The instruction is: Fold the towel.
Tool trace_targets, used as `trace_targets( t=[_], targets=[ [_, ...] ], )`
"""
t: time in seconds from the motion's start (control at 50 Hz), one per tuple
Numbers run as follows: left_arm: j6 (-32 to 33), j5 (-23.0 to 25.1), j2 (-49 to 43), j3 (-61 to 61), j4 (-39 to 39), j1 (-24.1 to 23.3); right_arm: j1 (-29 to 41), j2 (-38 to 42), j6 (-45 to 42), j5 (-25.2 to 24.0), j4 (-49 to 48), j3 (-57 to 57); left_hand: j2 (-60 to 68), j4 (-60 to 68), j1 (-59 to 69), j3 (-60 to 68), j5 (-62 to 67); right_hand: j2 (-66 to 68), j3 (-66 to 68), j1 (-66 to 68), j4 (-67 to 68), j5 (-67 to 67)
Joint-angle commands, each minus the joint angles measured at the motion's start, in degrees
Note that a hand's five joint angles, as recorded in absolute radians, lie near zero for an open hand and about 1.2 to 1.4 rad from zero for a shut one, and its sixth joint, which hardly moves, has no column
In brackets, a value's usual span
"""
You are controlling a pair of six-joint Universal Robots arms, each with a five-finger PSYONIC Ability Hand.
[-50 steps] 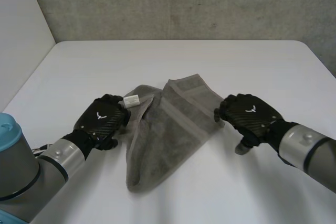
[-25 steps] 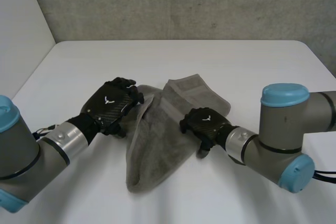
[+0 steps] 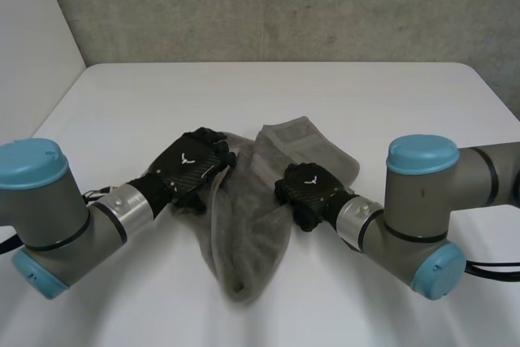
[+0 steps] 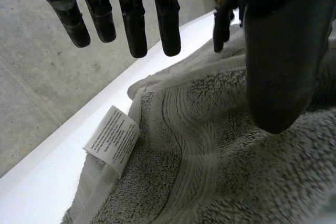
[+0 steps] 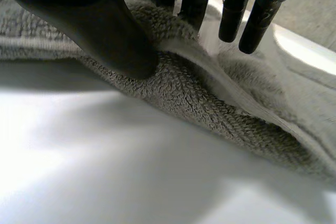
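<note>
Towel (image 3: 244,241) lies under left fingers (image 4: 134,24), right fingers (image 5: 231,19) pinching.

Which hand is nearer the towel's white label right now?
Left. The left hand has the label at its fingertips, at one edge of the towel; the right hand pinches the opposite edge, farther away.

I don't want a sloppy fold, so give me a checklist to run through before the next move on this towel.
1. Pinch of the right hand on the towel edge: ok.
2. Grip of the left hand: not ok, fingers straight above the label corner.
3. Towel flat: not ok, bunched.
4. Towel wholly on the table: ok.
5. Layers aligned under the hands: cannot tell.
</note>
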Motion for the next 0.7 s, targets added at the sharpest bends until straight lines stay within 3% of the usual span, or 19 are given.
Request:
trace_targets(
  t=[0.02, 0.2, 0.7],
  targets=[
    [3.64, 0.29, -2.13, 1.96, -1.74, -0.32, -1.70, -5.86, 0.06, 0.03, 0.45, 3.39, -0.11, -3.36, -0.70, -2.96, 2.18, 7.14, -2.49, 6.36, -4.37, 3.19],
    [6.11, 0.38, -4.86, 4.51, -3.59, -1.37, -5.48, -10.00, -0.21, -1.03, 0.71, 8.22, 7.81, -3.36, 7.21, -2.96, 10.09, 7.14, -2.49, 6.36, -4.37, 3.19],
    [6.28, 3.10, -7.68, 6.45, -3.68, -7.79, -6.54, -13.08, -0.12, -2.78, 0.71, 14.12, 9.66, -3.36, 9.06, -2.96, 11.94, 7.14, -2.49, 6.36, -4.37, 3.19]
  ],
)
